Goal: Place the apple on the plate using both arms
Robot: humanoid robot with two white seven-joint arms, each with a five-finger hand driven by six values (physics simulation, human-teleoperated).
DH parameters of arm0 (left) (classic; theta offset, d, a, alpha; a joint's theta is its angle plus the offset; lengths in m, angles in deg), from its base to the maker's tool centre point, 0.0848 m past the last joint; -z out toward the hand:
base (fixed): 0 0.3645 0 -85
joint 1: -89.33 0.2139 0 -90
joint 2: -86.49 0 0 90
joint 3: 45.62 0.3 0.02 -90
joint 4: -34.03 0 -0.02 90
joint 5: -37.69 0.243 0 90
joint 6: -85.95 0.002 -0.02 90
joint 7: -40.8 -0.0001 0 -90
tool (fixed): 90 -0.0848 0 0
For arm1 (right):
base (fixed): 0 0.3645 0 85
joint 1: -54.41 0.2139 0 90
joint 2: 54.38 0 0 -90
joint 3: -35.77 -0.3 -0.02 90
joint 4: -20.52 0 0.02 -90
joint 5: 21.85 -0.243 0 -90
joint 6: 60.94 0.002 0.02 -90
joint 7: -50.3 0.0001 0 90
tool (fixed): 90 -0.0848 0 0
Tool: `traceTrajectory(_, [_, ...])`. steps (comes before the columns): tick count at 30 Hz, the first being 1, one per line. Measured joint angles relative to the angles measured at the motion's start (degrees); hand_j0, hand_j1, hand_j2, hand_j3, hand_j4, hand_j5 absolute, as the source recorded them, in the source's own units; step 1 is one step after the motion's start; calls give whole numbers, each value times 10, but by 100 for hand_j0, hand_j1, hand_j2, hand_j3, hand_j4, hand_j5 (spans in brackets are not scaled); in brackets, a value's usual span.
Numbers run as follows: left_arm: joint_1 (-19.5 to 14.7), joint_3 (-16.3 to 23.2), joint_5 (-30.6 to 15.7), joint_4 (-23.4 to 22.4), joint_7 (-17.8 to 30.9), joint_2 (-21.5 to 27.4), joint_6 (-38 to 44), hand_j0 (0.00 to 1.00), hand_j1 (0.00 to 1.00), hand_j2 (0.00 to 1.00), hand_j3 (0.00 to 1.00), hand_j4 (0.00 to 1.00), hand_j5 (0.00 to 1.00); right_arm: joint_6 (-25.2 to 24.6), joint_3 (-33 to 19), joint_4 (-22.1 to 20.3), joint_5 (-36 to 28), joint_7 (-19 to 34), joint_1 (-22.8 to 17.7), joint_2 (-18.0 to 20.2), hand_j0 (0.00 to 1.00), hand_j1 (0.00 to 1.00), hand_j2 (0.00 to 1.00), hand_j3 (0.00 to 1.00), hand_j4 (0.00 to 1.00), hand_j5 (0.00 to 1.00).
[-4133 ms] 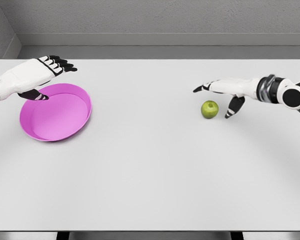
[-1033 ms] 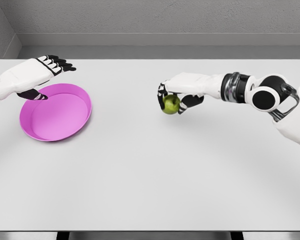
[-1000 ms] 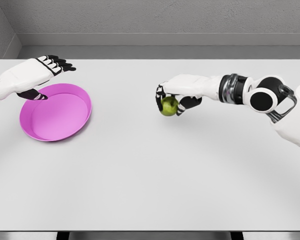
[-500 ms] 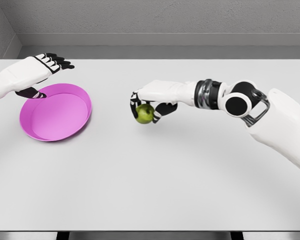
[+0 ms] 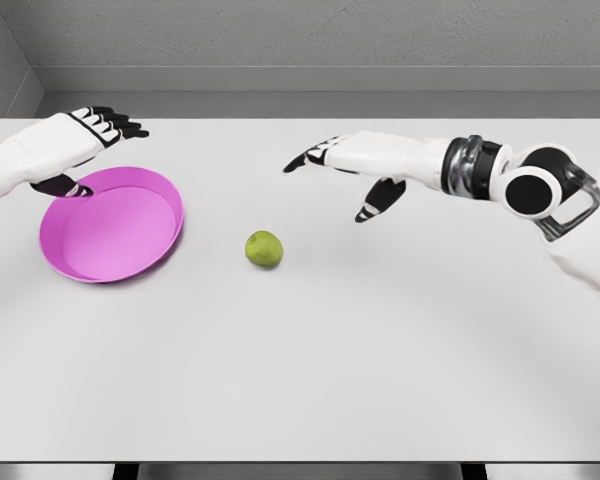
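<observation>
One white table [image 5: 310, 360], grey walls.

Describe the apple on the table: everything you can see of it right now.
The apple is small, round and yellow-green, with a matte skin and a slightly darker dip at its top. It sits alone on the bare white table, just right of the pink plate but not touching it. Nothing holds it: the right robot hand is open above and behind it to the right, and the left robot hand is open over the plate's far rim. A soft shadow lies under it.
</observation>
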Motion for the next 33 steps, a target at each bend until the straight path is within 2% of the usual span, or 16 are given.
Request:
traceTrajectory(3, [1, -2, -4, 0, -2, -1, 0, 100, 100, 100, 100, 100, 100, 27, -95, 1, 1, 0, -85, 88, 100, 100, 100, 100, 100, 100])
traceTrajectory(5, [7, -2, -8, 0, -2, -2, 0, 100, 100, 100, 100, 100, 100, 43, -148, 16, 1, 0, -95, 124, 100, 100, 100, 100, 100, 100])
traceTrajectory(8, [10, 0, -17, 3, -3, -3, 0, 100, 100, 100, 100, 100, 100, 56, -185, 40, 1, 0, -109, 155, 100, 100, 100, 100, 100, 100])
traceTrajectory(11, [11, 12, -18, 41, 2, -12, 0, 100, 100, 100, 100, 100, 100, 74, -199, 50, 0, 0, -110, 164, 100, 100, 100, 100, 100, 100])
traceTrajectory(16, [6, 34, -13, 132, 58, -29, 0, 100, 100, 100, 100, 100, 100, 83, -201, 54, -1, 0, -121, 169, 100, 100, 100, 100, 100, 100])
traceTrajectory(19, [-31, 62, 2, 161, 85, -53, 0, 100, 100, 100, 100, 100, 100, 85, -201, 55, -1, 0, -127, 172, 100, 100, 100, 100, 100, 100])
traceTrajectory(26, [-52, 119, 26, 174, 104, -95, 0, 100, 100, 100, 100, 100, 100, 85, -201, 66, -1, 0, -152, 179, 100, 100, 100, 100, 100, 100])
traceTrajectory(33, [-56, 137, 87, 155, 109, -132, 0, 100, 100, 100, 100, 100, 100, 85, -200, 74, -1, 0, -154, 181, 100, 100, 100, 100, 100, 100])
